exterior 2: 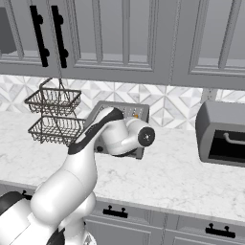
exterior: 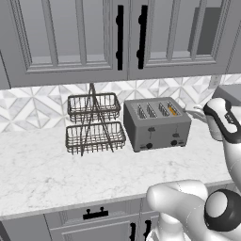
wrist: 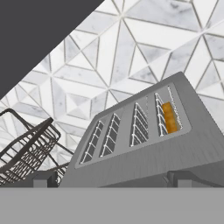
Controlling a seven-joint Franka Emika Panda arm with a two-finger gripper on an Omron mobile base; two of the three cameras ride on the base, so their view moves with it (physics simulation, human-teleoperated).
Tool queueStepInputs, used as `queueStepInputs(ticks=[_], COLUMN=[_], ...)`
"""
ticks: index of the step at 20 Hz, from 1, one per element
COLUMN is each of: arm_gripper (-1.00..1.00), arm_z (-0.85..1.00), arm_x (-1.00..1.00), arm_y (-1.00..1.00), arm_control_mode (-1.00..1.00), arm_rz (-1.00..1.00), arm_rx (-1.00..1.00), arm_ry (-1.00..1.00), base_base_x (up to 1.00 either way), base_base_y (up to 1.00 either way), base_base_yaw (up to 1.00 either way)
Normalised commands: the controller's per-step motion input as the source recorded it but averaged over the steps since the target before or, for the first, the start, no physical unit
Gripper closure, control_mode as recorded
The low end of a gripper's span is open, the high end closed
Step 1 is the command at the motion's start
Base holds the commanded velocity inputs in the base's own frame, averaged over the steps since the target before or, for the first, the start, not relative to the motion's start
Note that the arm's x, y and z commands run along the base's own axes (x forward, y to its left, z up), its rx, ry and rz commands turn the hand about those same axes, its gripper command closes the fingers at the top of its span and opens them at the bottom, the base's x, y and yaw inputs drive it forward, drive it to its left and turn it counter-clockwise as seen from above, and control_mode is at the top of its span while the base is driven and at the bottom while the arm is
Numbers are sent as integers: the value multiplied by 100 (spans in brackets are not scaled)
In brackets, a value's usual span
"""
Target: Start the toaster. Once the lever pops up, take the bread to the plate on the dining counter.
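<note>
The grey four-slot toaster stands on the marble counter against the tiled wall, with its dark left lever up and right lever down on the front face. The tan-orange bread sits in the rightmost slot and is sunk down inside it; the hand view shows the same slice. My gripper is open, its two tips spread wide above the toaster's front edge and holding nothing. In the right base view my arm covers most of the toaster. The plate and the dining counter are out of view.
A two-tier wire basket rack stands just left of the toaster. Grey upper cabinets hang overhead. A dark boxy oven sits on the counter to the right. The bare marble counter stretches in front.
</note>
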Motion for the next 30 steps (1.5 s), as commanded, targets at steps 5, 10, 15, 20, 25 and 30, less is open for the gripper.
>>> queueStepInputs(ticks=[5, 10, 15, 20, 25, 30], arm_gripper=[-100, -100, -100, -100, -100, -100], arm_z=[0, 0, 0, 0, 0, 0], arm_x=[0, 0, 0, 0, 0, 0], arm_y=[0, 0, 0, 0, 0, 0], arm_control_mode=[-100, -100, -100, -100, -100, -100], arm_rz=[0, 0, 0, 0, 0, 0], arm_rx=[0, 0, 0, 0, 0, 0], arm_ry=[0, 0, 0, 0, 0, 0], base_base_x=[0, 0, 0, 0, 0, 0], base_base_y=[0, 0, 0, 0, 0, 0], base_base_yaw=[0, 0, 0, 0, 0, 0])
